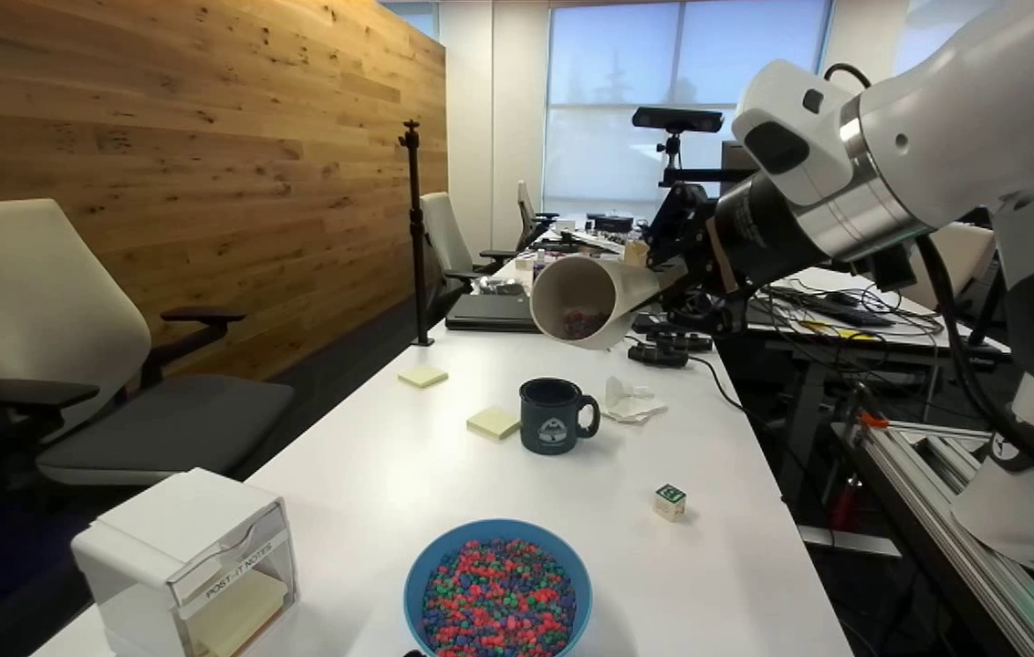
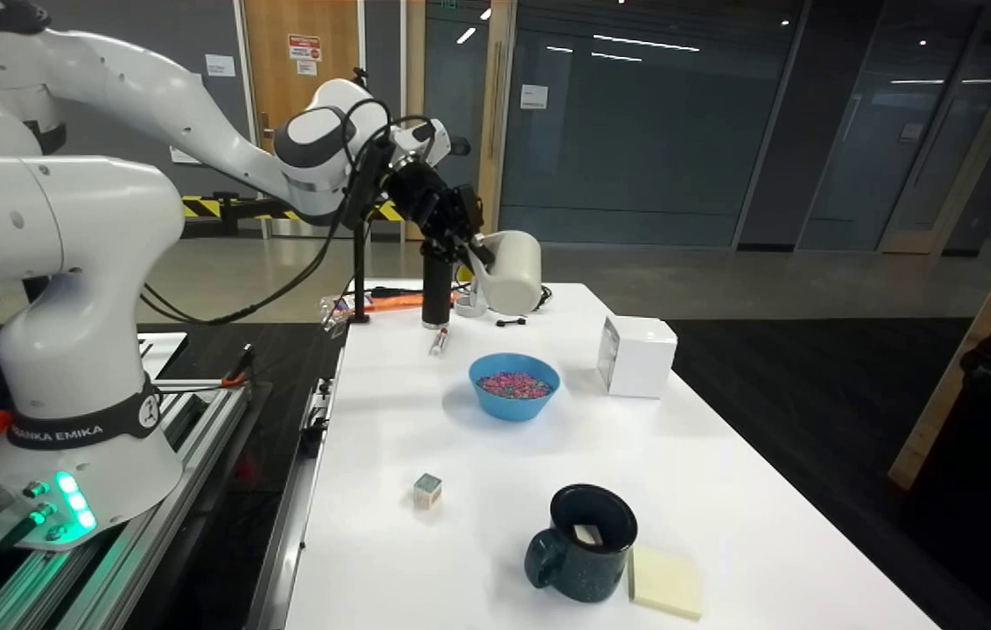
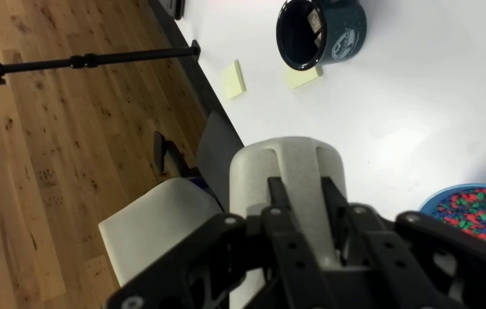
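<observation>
My gripper (image 3: 300,189) is shut on the handle of a white cup (image 3: 285,150), with one finger on each side of the handle. In both exterior views the cup (image 1: 633,290) hangs tipped in the air above the table. Its mouth faces the camera in an exterior view, and a few reddish bits (image 1: 582,324) lie inside on the lower wall. A blue bowl (image 2: 512,408) of red, green and blue pieces stands on the white table, apart from the cup. A dark green mug (image 1: 553,422) stands upright, with small blocks (image 3: 314,22) inside. A lettered block (image 1: 670,504) sits alone.
A white Post-it dispenser (image 2: 642,354) stands near the bowl. Pale yellow note pads (image 1: 493,422) lie by the mug, with crumpled tissue (image 1: 631,401) behind it. A black pole (image 1: 416,228) rises at the table edge. A black cylinder (image 2: 436,293) stands below the arm.
</observation>
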